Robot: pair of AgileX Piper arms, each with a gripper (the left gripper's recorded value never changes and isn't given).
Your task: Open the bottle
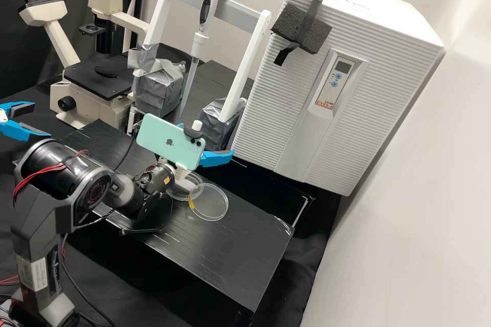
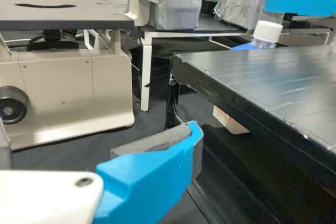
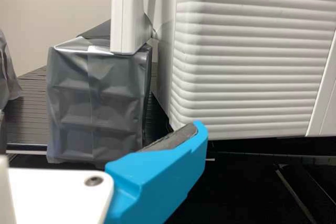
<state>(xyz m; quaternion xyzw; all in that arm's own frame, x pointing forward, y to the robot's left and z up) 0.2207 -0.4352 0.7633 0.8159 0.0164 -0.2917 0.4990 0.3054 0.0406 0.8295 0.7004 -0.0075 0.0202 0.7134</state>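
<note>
Black raised platform (image 1: 230, 250): one white-capped bottle (image 1: 197, 125) at far side, hidden by mint phone (image 1: 171, 140) in high view. Right gripper (image 1: 214, 156) beside bottle, jaws open. Left gripper (image 1: 14, 120) spread wide, empty. Two petri dishes (image 1: 208, 202), one microscope (image 1: 84, 76).

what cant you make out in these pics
Bottle: in the high view the phone hides all of it below the cap; in the left wrist view the black platform cuts off its lower body.
Left gripper: partly cut off by the high view's left edge.
</note>
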